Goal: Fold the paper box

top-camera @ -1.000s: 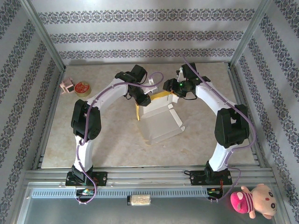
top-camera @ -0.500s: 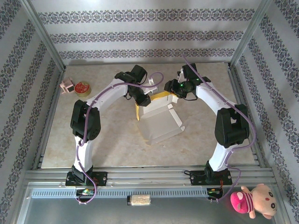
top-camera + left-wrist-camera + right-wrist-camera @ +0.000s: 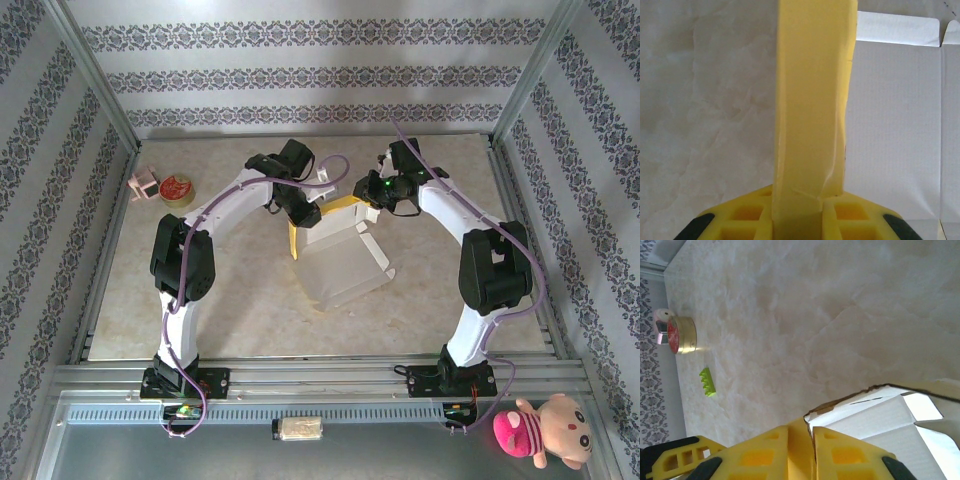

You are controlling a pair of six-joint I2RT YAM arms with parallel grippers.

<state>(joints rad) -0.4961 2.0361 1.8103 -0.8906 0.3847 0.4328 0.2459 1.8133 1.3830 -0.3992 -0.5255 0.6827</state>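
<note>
Toward the far middle of the tabletop (image 3: pixel 230 300) lies one paper box (image 3: pixel 345 265). It is still a mostly flat sheet, white face up, with yellow flaps raised along its left and far edges. Two arms reach in over it, one pincer each. Off at the far left stands one round red tin (image 3: pixel 177 189) with one small pink object (image 3: pixel 145 184) just beside it. One small green ridged piece (image 3: pixel 707 381) lies near them in the right wrist view, and one pink plush toy (image 3: pixel 540 430) sits outside the frame at the near right.

The left pincer (image 3: pixel 797 212) is closed down to the thickness of the card, clamping an upright yellow flap that rises straight out from between its fingers (image 3: pixel 747 215). The right pincer (image 3: pixel 801 450) is closed to a narrow slit with a thin yellow edge of the box caught in it, at the corner where the white inner face begins.

Against the view a second ago, little differs: the right arm's elbow has drifted slightly left, the left pincer keeps its grip, the right pincer has closed on the box edge, and the sheet lies in nearly the same place.
</note>
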